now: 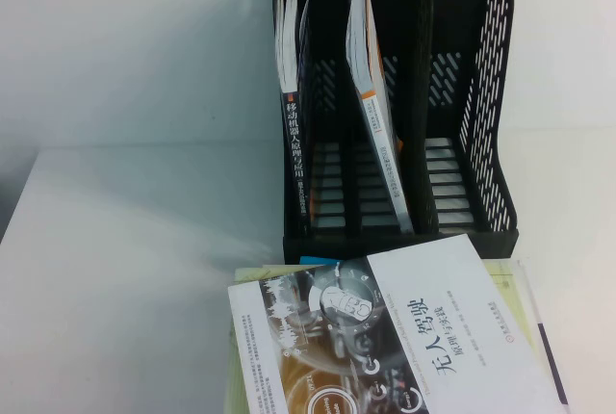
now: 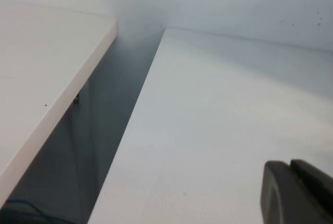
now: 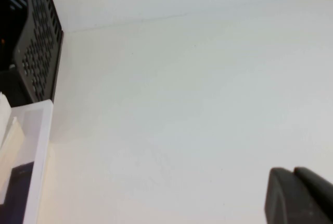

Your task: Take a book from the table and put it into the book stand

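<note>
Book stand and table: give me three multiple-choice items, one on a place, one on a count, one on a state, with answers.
1. Where does the book with the car-dashboard cover lie?
A. In the stand's right slot
B. Flat on the table, in front of the book stand
C. Held in a pincer

2. How many books stand in the slots?
A. None
B. Two
C. Four

3. How is the right slot?
A. Empty
B. Packed with books
C. Covered by a lid

Answers:
1 B: the high view shows it lying on a stack of books in front of the stand.
2 B: a black-spined book in the left slot, a leaning white book in the middle one.
3 A: only its slatted bottom shows.

The left pincer hangs over bare table near its edge; the right pincer hangs over the table beside the stand. Neither holds anything.
</note>
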Controlling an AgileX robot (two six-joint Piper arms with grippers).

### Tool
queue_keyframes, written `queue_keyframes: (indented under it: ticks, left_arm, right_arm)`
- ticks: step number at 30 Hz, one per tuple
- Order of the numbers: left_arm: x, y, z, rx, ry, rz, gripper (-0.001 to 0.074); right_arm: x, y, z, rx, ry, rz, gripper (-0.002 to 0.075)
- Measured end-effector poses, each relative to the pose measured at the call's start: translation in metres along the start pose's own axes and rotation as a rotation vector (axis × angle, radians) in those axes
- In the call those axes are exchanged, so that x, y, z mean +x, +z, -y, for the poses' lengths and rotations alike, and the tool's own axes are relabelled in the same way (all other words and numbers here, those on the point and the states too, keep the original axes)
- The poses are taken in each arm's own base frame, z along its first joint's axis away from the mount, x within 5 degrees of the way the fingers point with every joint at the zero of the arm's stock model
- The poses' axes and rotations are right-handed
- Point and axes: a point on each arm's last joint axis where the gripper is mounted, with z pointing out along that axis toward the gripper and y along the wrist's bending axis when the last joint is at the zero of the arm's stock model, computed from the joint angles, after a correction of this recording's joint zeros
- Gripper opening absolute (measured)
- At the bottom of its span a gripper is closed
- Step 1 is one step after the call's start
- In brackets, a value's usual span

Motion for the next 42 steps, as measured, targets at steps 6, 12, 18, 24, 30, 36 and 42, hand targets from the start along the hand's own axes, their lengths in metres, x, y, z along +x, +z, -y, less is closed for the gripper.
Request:
queue_keyframes:
  ticks: [6,12,18,24,30,36,42]
  left_arm:
    - [0.000,0.000,0.000,0.001,0.000,0.002,-0.0004]
    - [0.000,0.000,0.000,0.002,0.000,0.004,-0.0004]
    - [-0.002,0.000,0.001,0.008,0.000,0.019,-0.0004]
    - [-0.009,-0.001,0.004,0.043,0.004,0.097,-0.0004]
    - [-0.021,-0.003,0.009,0.103,-0.002,0.229,-0.0004]
    - [-0.044,-0.014,0.020,0.260,-0.105,0.502,-0.0004]
    - [-0.057,-0.025,0.026,0.408,-0.276,0.638,-0.0004]
  right_arm:
    - [0.000,0.000,0.000,0.000,0.000,0.000,-0.0003]
    - [0.000,0.000,0.000,0.000,0.000,0.000,-0.0003]
    - [0.000,0.000,0.000,0.000,0.000,0.000,-0.0003]
    - [-0.001,0.000,0.000,-0.005,0.004,0.011,-0.0003]
    - [-0.016,-0.001,-0.006,-0.067,0.009,0.200,-0.0003]
    - [-0.052,-0.018,-0.016,-0.199,0.008,0.633,-0.0003]
    - [-0.074,-0.046,-0.023,-0.313,0.004,1.019,-0.0003]
